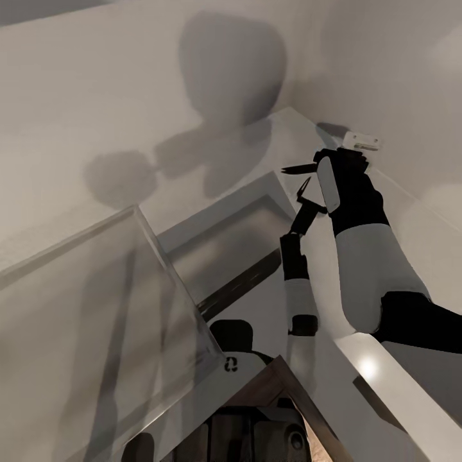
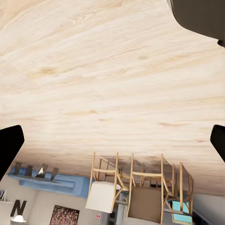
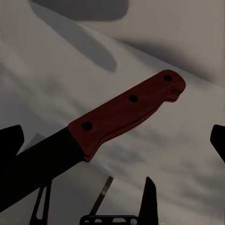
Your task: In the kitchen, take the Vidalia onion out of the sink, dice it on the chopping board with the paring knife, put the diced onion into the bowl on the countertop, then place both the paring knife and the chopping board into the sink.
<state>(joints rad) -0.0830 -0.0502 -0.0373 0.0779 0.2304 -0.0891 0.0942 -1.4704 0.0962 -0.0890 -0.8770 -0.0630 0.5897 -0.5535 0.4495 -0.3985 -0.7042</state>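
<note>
Grey countertop [image 1: 410, 218] — a white fitting [image 1: 362, 141] (small) beyond its edge.

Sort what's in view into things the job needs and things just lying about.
Job: paring knife; countertop.
Lying about: wooden chairs; wood floor; glass panel.

The knife [image 3: 108, 126] lies between the right gripper's [image 3: 112, 140] fingers. Beyond the left gripper [image 2: 112, 140] lies the floor [image 2: 108, 79], bearing several chairs [image 2: 136, 192].
</note>
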